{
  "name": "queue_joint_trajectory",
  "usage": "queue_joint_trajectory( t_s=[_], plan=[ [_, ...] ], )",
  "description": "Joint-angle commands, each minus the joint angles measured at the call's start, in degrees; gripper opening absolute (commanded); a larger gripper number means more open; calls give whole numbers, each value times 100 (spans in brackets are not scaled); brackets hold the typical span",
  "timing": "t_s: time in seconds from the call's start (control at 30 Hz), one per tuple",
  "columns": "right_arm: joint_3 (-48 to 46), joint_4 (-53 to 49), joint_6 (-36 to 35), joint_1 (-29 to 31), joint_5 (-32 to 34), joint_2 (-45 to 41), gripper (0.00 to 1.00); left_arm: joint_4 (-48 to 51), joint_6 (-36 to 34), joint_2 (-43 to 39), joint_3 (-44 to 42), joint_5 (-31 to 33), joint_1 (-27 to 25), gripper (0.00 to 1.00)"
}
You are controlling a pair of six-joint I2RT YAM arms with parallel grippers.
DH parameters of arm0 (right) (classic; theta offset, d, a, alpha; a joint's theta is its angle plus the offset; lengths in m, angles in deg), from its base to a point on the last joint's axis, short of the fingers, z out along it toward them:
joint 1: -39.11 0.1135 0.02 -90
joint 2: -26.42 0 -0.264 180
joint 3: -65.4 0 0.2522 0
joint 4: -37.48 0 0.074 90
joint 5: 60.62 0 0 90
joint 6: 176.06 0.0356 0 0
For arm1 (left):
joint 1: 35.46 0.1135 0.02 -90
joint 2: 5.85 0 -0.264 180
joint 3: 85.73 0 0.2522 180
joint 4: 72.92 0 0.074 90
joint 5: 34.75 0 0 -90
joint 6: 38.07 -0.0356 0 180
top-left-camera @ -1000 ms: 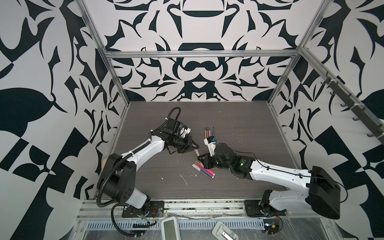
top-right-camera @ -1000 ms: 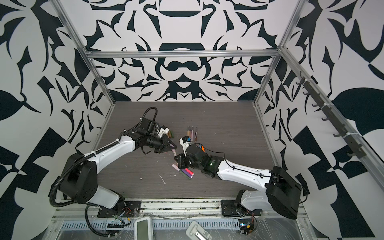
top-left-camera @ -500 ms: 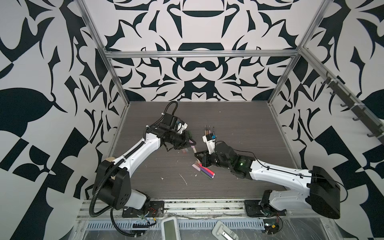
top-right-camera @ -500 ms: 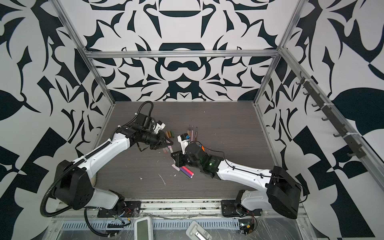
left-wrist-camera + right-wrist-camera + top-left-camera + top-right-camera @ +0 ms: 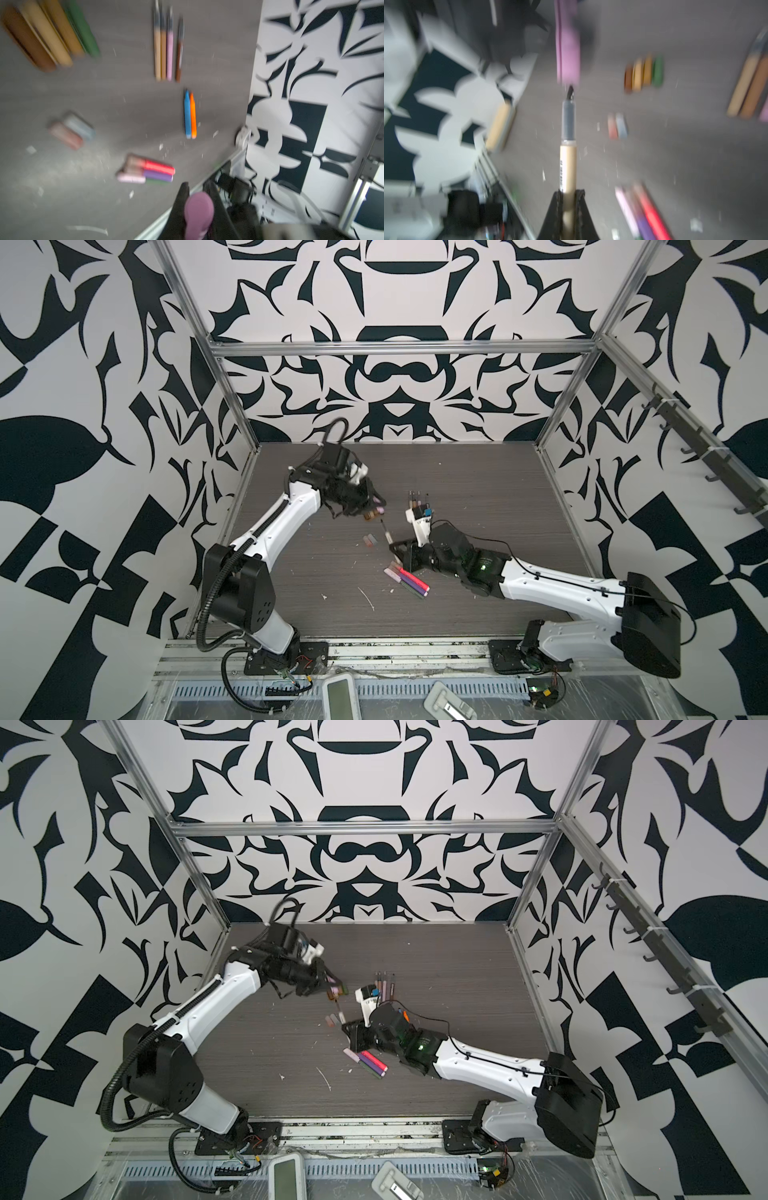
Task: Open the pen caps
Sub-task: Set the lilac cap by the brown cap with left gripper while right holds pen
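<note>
My left gripper (image 5: pixel 197 192) is shut on a pink pen cap (image 5: pixel 198 212), held above the table at the back left (image 5: pixel 377 501). My right gripper (image 5: pixel 569 194) is shut on a slim beige pen (image 5: pixel 568 164), whose bare grey tip points at that cap (image 5: pixel 568 52) across a small gap. Both top views show the pen (image 5: pixel 386 536) (image 5: pixel 340 1014) slanting up from the right gripper (image 5: pixel 395 549) towards the left gripper (image 5: pixel 332 986). A row of brown, gold and green caps (image 5: pixel 47 35) lies under the left gripper (image 5: pixel 371 515). Two loose pastel caps (image 5: pixel 371 540) lie nearby.
Several uncapped slim pens (image 5: pixel 167 47) lie at mid-table (image 5: pixel 417 501), with a blue and an orange pen (image 5: pixel 190 114) beside them. A bundle of capped red, purple and pink pens (image 5: pixel 406 581) lies by the right arm. White scraps dot the dark table (image 5: pixel 478 489).
The left gripper has drawn back and away from the right one, taking the pink cap with it. The cap now stands clear of the pen tip. The right gripper has barely shifted.
</note>
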State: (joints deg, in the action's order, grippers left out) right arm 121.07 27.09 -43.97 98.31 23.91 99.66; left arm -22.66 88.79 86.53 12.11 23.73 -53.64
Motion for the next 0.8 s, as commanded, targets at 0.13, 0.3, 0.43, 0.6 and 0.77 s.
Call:
queue_joint_trajectory(
  t_s=[0.13,0.3,0.43,0.6,0.77],
  plan=[
    [-227,-1115,21,197,-837,-2,0,-435,-490,200,1114,1167,429,0],
    [-244,-1164,21,202,-785,-53,0,-309,-583,348,1305,1196,468,0],
    [-314,-1181,32,197,-711,-99,0,-230,-700,493,1194,1161,512,0],
    [-350,-1203,42,199,-648,-99,0,69,-933,808,1120,1240,595,0],
    [-324,-1242,19,197,-589,-59,0,352,-1215,1198,1085,1382,613,0]
  ],
)
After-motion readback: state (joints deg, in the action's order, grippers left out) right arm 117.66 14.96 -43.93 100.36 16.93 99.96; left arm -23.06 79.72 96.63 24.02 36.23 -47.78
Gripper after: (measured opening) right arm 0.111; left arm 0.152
